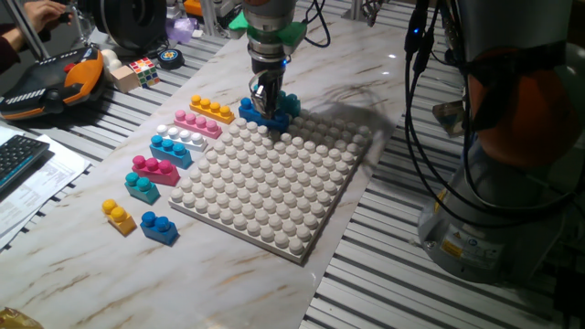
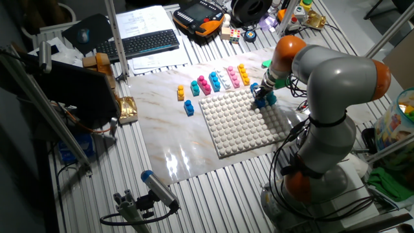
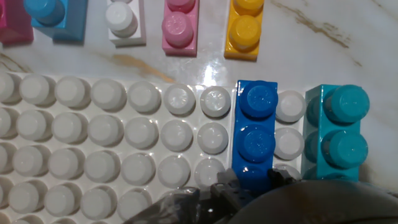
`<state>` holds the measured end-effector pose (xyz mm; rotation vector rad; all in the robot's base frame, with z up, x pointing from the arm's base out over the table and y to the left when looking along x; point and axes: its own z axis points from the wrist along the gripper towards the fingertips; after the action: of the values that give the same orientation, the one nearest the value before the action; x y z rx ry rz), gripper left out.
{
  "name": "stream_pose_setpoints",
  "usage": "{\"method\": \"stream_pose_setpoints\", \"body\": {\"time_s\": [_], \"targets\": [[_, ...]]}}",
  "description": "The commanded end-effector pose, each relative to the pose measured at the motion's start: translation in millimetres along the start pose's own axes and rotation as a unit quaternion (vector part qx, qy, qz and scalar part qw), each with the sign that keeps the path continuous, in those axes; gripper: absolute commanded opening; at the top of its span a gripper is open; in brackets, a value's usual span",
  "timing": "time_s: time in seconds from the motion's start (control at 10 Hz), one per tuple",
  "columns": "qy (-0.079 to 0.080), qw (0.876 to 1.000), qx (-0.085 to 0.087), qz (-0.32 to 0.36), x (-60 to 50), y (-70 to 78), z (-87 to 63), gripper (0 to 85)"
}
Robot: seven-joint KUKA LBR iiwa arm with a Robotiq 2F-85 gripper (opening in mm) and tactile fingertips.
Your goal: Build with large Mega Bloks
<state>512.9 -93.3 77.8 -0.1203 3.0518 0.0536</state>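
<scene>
A white studded baseplate (image 1: 274, 196) lies mid-table. At its far corner a blue brick (image 3: 256, 134) and a teal brick (image 3: 339, 134) stand pressed onto the studs, one stud column apart. My gripper (image 3: 252, 180) hangs straight over the blue brick (image 1: 259, 115), with a finger on each side of its near end, shut on it. Loose Mega Bloks lie on the marble left of the plate: orange (image 1: 212, 110), pink (image 1: 196, 122), white (image 1: 183, 137), light blue (image 1: 171, 150), magenta (image 1: 155, 169), teal (image 1: 142, 187), yellow (image 1: 119, 217) and blue (image 1: 160, 227).
A puzzle cube (image 1: 143, 70) and a tape roll (image 1: 170, 58) lie at the far left, beside an orange-black pendant (image 1: 55, 82). A keyboard (image 1: 14, 155) and papers are at the left edge. The arm's base (image 1: 494, 183) and cables stand right of the plate.
</scene>
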Motion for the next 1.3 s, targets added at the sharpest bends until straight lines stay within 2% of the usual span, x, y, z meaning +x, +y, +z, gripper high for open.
{"method": "stream_pose_setpoints", "body": {"time_s": [0.0,0.5,0.6,0.7,0.9,1.2], "targets": [[0.002,1.000,0.000,0.000,0.4,0.3,2.3,0.7],[0.003,1.000,-0.001,0.004,0.2,0.8,0.1,0.7],[0.004,1.000,0.001,0.004,-0.5,1.2,-0.8,4.0],[-0.001,1.000,0.004,0.006,-0.7,1.5,-1.7,15.7],[-0.014,1.000,0.008,0.018,-0.9,0.7,-1.9,50.0],[-0.014,1.000,0.011,0.023,-3.5,-1.1,-8.5,52.3]]}}
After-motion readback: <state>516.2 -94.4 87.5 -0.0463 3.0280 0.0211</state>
